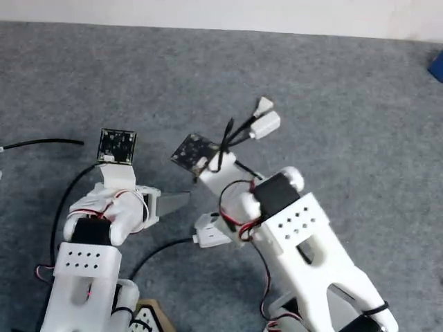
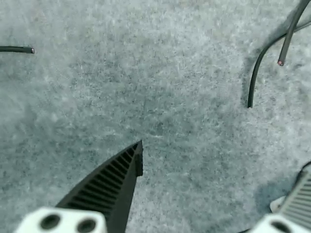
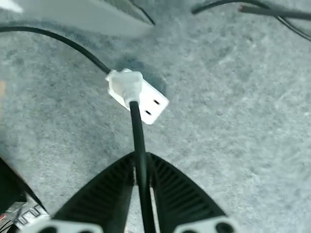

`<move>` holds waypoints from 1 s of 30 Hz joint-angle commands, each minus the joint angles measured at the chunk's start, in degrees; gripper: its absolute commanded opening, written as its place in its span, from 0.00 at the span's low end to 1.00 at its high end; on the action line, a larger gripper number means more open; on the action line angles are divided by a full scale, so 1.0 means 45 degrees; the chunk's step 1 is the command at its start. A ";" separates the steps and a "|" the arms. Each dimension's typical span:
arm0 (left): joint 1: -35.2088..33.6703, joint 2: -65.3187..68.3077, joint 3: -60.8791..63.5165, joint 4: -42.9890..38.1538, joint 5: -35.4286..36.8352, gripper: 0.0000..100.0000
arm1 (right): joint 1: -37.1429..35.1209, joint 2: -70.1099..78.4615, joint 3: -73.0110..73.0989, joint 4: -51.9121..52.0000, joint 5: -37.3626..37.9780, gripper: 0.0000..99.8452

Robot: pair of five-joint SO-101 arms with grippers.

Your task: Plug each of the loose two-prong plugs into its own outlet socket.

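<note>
My right gripper point(image 3: 141, 169) is pinched shut on a black cable point(image 3: 137, 126). The cable runs to a white plug point(image 3: 125, 85) seated at one end of a white outlet block point(image 3: 154, 104), which lies on grey felt point(image 3: 243, 121). My left gripper point(image 2: 221, 162) hangs open over the felt.

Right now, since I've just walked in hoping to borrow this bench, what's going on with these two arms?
The right arm's gripper is shut on a thin black cord. The cord runs to a white plug that sits against a white two-slot outlet block on the grey felt-like tabletop. Whether that plug is fully seated is hard to tell. The left arm's gripper is open over the tabletop, holding nothing.
</note>
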 commanded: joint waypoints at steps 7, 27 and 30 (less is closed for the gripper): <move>-0.0088 -0.0049 -0.0049 -0.0254 0.0117 0.46 | 0.1397 -0.0010 -0.0654 0.0869 0.1915 0.01; -0.0088 -0.0049 -0.0010 -0.0254 0.0059 0.46 | 0.8195 -0.0010 -0.0596 0.0596 0.6759 0.01; -0.0068 -0.0049 -0.0010 -0.0254 0.0059 0.46 | 0.9485 -0.0010 -0.0440 0.0694 0.7463 0.01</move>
